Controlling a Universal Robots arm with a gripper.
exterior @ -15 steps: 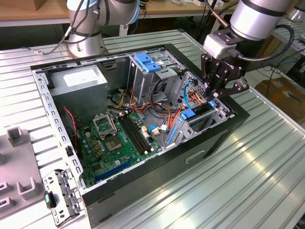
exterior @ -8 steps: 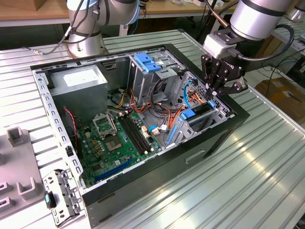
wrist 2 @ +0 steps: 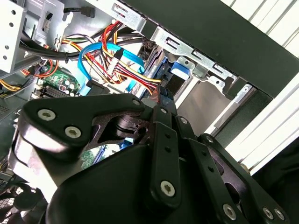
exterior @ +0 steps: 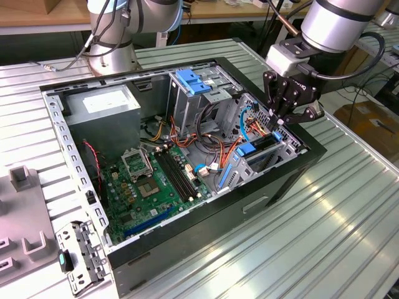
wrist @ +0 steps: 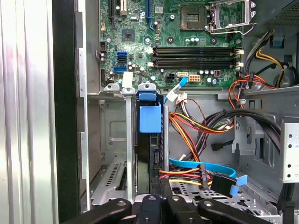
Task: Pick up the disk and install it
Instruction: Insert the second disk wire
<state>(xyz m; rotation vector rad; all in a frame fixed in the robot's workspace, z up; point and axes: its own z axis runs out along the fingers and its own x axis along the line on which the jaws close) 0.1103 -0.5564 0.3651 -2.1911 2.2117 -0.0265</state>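
The disk (wrist: 148,154) stands on edge in a slot of the metal drive bay (exterior: 274,149) at the exterior view's right end of the open computer case (exterior: 293,168). Its blue plastic rail tab (wrist: 149,119) points toward the motherboard. In the exterior view the disk (exterior: 260,146) is a dark slab with blue at both ends. My gripper (exterior: 278,123) hangs just above that bay with its fingers drawn together and nothing between them. In both wrist views the gripper (wrist: 162,203) (wrist 2: 161,100) sits right at the disk's near end; I cannot tell whether it touches.
Orange, red and blue cables (exterior: 218,134) crowd the space beside the bay. A tall cage with a blue handle (exterior: 193,81) and a grey box (exterior: 103,106) fill the case's far side, with the motherboard (exterior: 149,180) on its floor. A loose bracket (exterior: 78,255) lies on the ribbed table.
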